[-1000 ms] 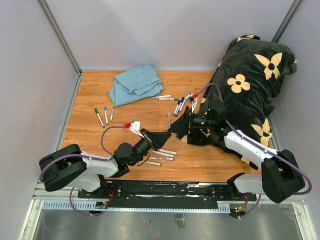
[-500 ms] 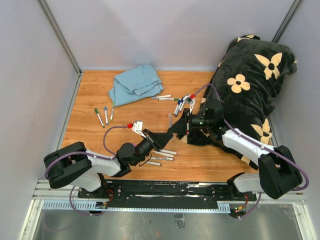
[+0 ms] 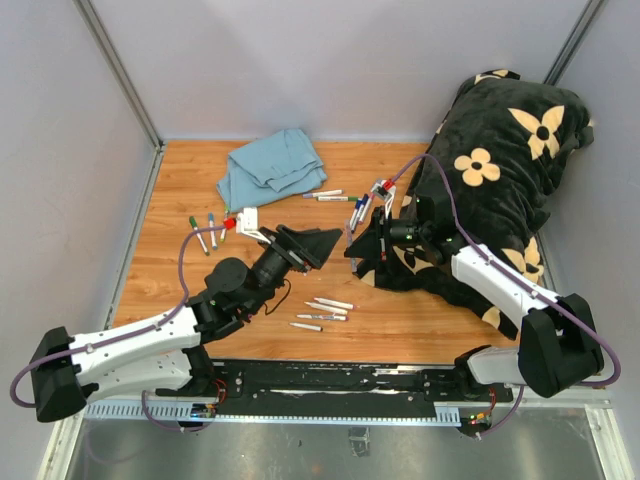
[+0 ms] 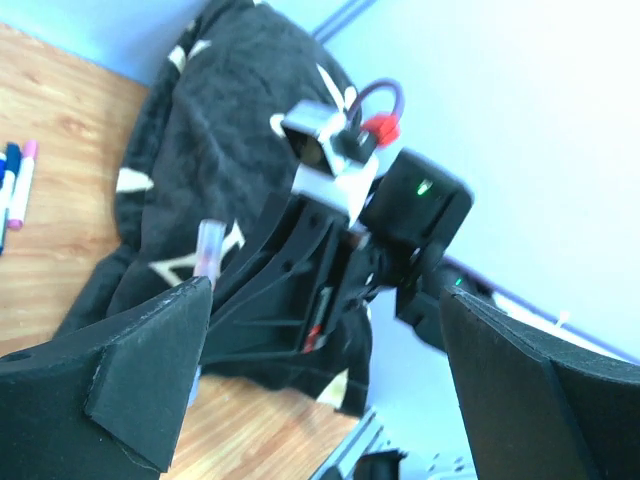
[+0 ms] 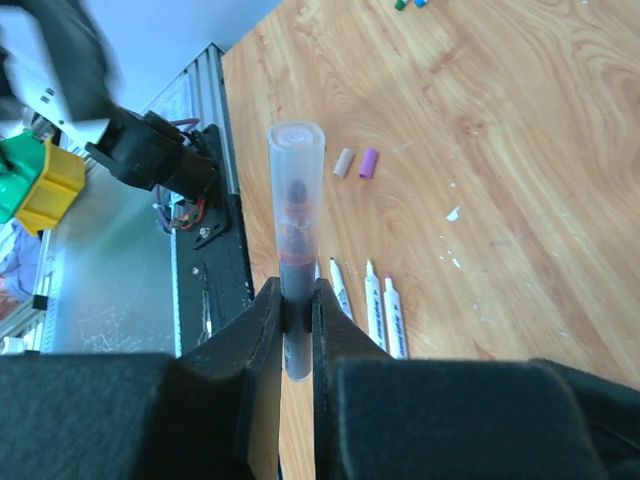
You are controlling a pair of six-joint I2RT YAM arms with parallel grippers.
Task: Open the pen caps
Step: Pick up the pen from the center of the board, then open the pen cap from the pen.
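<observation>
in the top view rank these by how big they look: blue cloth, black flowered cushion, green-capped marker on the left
1. black flowered cushion
2. blue cloth
3. green-capped marker
The differences are plain, with no ties.

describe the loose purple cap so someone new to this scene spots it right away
On the wooden table, find the row of white markers lying side by side near the front edge. Just past their tips lie two short loose caps: the purple cap is the vivid one, its neighbour a pale tan cap.
</observation>
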